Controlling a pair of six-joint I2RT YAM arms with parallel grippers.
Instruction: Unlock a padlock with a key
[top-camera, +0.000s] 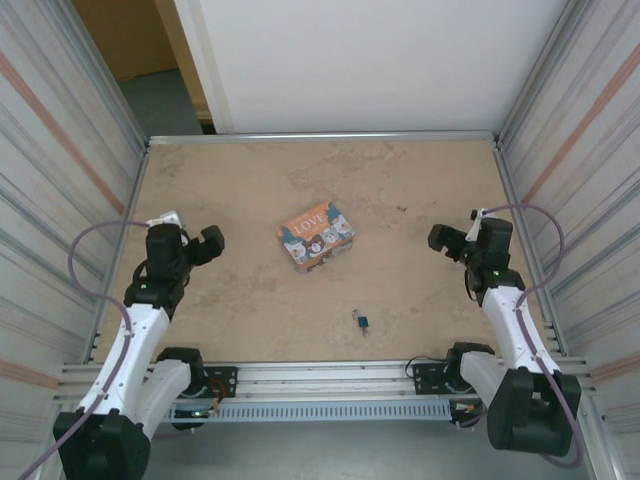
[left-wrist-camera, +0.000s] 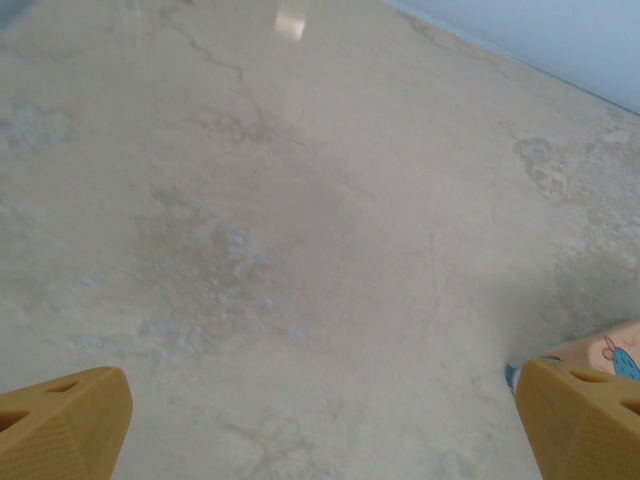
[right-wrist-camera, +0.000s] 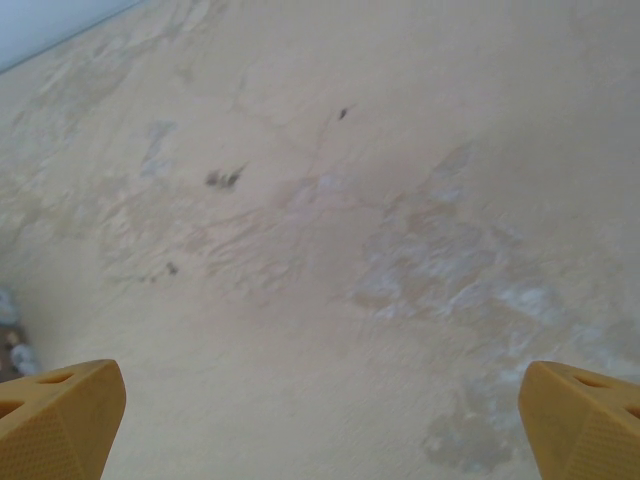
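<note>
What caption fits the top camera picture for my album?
The left claw and right claw stand open either side of the orange box; the padlock lies nearer the robot.

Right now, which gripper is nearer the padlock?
Right. The right gripper is behind the padlock and to its right. The left gripper is also behind it, but clearly farther off to its left.

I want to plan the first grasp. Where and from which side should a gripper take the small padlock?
Probably take the padlock by its body, from straight above, closing across its narrow width: it lies low on the table, well apart from the orange box. Its shackle is too small to make out.
</note>
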